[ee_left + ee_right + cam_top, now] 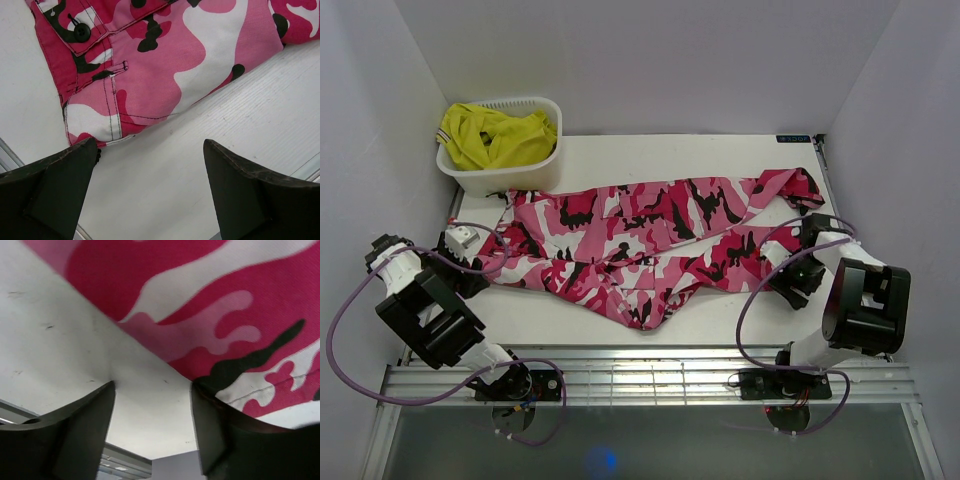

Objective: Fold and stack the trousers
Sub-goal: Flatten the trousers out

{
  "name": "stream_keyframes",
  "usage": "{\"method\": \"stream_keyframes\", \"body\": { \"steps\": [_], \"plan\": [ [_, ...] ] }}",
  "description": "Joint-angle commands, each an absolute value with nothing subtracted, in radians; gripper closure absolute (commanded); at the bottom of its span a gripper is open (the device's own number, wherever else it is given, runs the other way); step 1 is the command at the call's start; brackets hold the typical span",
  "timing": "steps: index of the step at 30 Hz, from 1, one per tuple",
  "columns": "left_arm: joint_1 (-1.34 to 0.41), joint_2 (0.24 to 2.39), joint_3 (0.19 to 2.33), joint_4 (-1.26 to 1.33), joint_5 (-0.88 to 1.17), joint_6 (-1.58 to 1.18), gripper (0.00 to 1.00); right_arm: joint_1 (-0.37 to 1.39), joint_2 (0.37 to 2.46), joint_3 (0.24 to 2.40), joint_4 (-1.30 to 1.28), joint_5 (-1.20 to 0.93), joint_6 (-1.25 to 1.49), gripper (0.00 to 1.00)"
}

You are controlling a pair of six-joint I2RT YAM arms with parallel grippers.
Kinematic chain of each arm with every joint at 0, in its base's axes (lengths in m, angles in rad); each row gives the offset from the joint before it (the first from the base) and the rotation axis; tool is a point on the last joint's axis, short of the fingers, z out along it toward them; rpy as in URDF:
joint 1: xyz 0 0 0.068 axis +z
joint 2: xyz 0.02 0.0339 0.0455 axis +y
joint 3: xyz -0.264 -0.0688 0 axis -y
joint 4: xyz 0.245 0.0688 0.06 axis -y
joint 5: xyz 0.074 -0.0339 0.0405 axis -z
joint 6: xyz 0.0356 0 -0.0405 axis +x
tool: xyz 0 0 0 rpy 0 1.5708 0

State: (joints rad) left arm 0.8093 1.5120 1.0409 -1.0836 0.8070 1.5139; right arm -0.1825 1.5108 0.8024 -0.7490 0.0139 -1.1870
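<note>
Holding the left fingers spread wide and gripping nothing, low over bare counter, one tip right at the waistband corner of the trousers; touching or just short of it, impossible to tell. Holding the right fingers parted too, also empty, one tip sitting against the edge of a trouser leg, the other over bare counter.

Lying lengthwise across the middle of the counter, waist end at the left by the left fingers, leg ends at the right. Reaching the right fingers with the nearer leg, running toward the far right corner with the other. Wrinkling and bunching around the middle, with a fold of cloth poking toward the near edge. Showing a black button on a pocket flap close to the waistband.

Sitting beyond the waist end, in the far left corner: a white basket holding a crumpled yellow garment, its near wall just beside or touching the trousers.
</note>
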Motion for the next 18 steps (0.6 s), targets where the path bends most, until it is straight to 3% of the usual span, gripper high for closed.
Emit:
{"method": "stream_keyframes", "body": {
  "steps": [1, 2, 3, 5, 6, 14, 15, 17, 18],
  "plan": [
    [0.810, 1.488, 1.061, -1.082, 0.882, 1.476, 0.02, -0.176, 1.634, 0.784, -0.615, -0.083, -1.190, 0.38],
    [0.810, 1.494, 1.071, -1.075, 0.888, 1.450, 0.02, -0.175, 1.649, 0.790, -0.621, -0.087, -1.187, 0.48],
    [0.810, 1.500, 1.075, -1.075, 0.893, 1.442, 0.02, -0.175, 1.675, 0.795, -0.632, -0.098, -1.184, 0.66],
    [0.810, 1.509, 1.088, -1.074, 0.890, 1.433, 0.02, -0.175, 1.689, 0.804, -0.649, -0.097, -1.181, 0.86],
    [0.810, 1.509, 1.091, -1.063, 0.882, 1.419, 0.03, -0.176, 1.678, 0.804, -0.656, -0.094, -1.180, 0.92],
    [0.810, 1.513, 1.109, -1.054, 0.864, 1.394, 0.07, -0.215, 1.441, 0.870, -0.843, -0.184, -1.239, 0.92],
    [0.810, 1.511, 1.109, -1.060, 0.868, 1.396, 0.07, -0.215, 1.407, 0.894, -0.850, -0.198, -1.239, 0.91],
    [0.810, 1.513, 1.108, -1.063, 0.879, 1.390, 0.06, -0.215, 1.401, 0.914, -0.836, -0.202, -1.215, 0.69],
    [0.810, 1.516, 1.108, -1.065, 0.882, 1.390, 0.06, -0.215, 1.423, 0.940, -0.833, -0.198, -1.195, 0.31]
  ]
}}
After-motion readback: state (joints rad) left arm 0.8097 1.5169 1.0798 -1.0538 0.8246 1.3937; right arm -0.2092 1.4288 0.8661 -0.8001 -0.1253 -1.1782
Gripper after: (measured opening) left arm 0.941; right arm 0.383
